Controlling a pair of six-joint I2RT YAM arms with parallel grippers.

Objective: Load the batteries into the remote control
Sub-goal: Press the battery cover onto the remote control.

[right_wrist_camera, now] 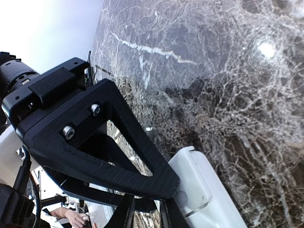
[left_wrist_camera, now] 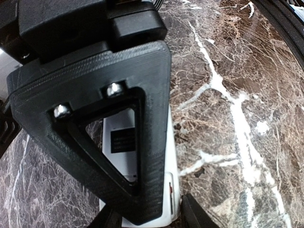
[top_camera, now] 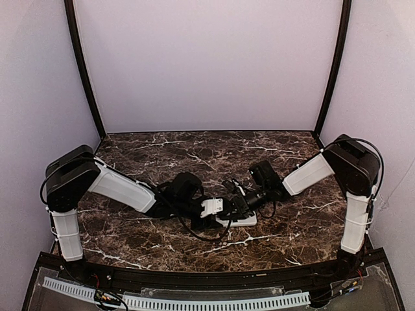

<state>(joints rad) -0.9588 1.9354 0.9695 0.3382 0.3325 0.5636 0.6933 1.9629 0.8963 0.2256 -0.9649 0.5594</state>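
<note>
While the overhead camera shows my left gripper and right gripper bunched over the remote at the middle of the table, I spot no batteries there, so I judge the loading is not yet visibly done. Through the left wrist camera the remote's white back, with a dark patch on it, sits under my left fingers, and I cannot tell whether they grasp it. From the right wrist camera only a white corner of the remote shows beside my right fingers; their hold is unclear too, and no battery shows.

The remote control is white, the table dark brown marble veined white.
</note>
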